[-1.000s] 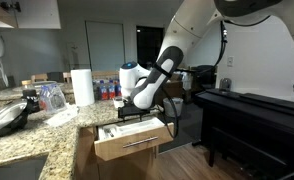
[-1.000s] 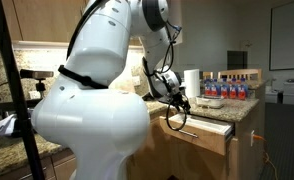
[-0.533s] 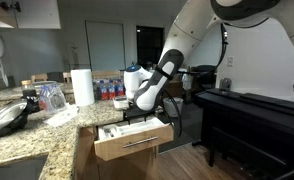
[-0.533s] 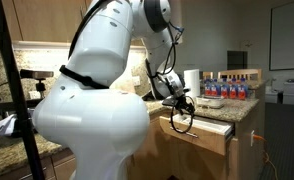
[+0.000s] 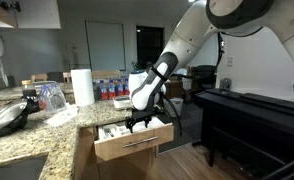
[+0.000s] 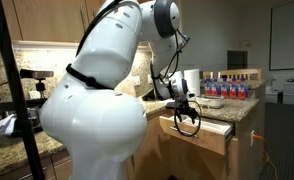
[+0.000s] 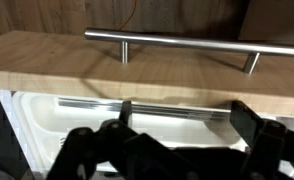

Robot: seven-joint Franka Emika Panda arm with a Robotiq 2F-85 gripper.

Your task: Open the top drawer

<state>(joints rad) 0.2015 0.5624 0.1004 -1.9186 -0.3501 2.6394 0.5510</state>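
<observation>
Wrist view: the top drawer already stands pulled out, pale interior showing at centre; my gripper hangs wide, apparently empty, but much remains.

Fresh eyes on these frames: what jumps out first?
The bulky white robot arm fills the foreground in an exterior view. Below the granite counter, the light-brown wood top drawer stands open, its silver bar handle across the wrist view. The black gripper hangs open over its pale interior.
</observation>
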